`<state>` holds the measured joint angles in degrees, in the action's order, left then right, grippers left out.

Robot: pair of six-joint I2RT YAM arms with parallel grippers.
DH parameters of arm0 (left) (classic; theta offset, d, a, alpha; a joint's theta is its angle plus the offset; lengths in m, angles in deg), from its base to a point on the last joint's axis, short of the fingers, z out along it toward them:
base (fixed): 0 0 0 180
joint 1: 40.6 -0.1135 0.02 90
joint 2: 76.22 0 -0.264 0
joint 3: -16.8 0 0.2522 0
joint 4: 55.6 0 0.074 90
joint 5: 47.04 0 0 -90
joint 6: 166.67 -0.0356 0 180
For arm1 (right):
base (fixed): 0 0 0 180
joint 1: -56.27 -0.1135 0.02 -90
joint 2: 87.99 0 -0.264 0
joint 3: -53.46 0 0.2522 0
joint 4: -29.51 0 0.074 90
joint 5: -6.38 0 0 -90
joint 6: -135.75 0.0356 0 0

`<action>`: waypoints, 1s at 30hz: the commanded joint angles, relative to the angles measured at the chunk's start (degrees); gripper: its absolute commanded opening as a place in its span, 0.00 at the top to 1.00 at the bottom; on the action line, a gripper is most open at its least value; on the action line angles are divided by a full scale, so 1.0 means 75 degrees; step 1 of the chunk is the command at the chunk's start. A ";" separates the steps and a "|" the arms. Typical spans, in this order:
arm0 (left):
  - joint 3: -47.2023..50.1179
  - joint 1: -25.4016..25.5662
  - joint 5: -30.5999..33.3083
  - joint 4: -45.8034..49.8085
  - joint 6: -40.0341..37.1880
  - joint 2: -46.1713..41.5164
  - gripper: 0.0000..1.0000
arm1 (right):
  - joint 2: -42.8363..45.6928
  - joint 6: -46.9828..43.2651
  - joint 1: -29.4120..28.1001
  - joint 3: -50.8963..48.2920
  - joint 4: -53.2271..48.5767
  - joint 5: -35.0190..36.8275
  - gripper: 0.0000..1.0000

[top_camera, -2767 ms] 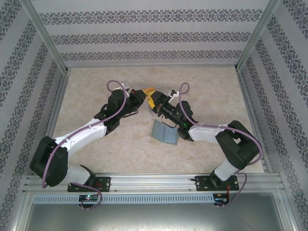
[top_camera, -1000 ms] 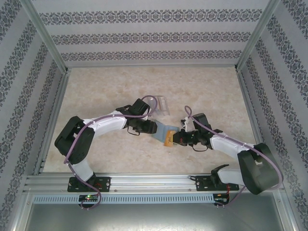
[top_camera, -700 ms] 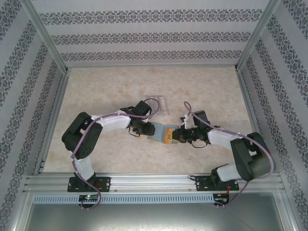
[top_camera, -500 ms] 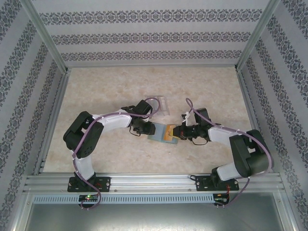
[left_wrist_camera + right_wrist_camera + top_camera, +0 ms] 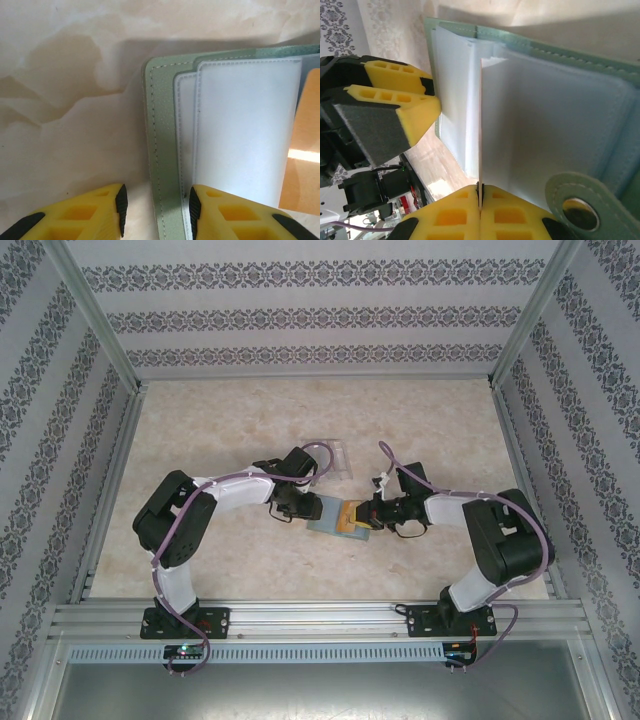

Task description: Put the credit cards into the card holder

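My right gripper (image 5: 480, 189) pinches an orange credit card (image 5: 306, 150) at the open sage-green wallet (image 5: 162, 150). The left gripper (image 5: 156, 205) stands half-open over its edge. I judge the insertion unfinished.

walls (image 5: 300, 315) — damask-stripe wallpaper | tabletop (image 5: 420, 410) — beige marble look | alu frame rail (image 5: 320, 615) at near edge

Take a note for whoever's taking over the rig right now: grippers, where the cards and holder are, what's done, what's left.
Left gripper: open, straddling the edge of the card holder, which lies open on the table.
Right gripper: shut on an orange credit card, edge at the clear sleeves.
Done: card picked, holder opened.
To do: slide it in; a clear flat piece behind the holder may be another card.
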<state>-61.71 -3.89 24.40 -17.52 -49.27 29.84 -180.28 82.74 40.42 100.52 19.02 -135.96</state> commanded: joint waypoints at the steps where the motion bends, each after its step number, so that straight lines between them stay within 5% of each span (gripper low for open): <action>1: -0.0098 0.0004 0.0179 0.0285 -0.0055 0.0132 0.62 | -0.0277 0.0024 -0.0001 0.0206 0.0067 -0.0292 1.00; 8: -0.0050 0.0004 -0.0129 0.0145 -0.0039 0.0172 0.75 | -0.0605 0.0264 -0.0089 0.0398 0.0357 -0.0599 1.00; 30: -0.0212 0.0004 -0.0290 0.0220 0.0085 0.0314 0.78 | -0.1079 0.0863 -0.0398 0.0400 0.1126 -0.0421 1.00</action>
<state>-62.12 -3.91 23.65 -16.95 -49.25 30.60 -187.36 87.75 38.36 103.80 24.48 -139.98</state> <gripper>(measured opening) 0.223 0.039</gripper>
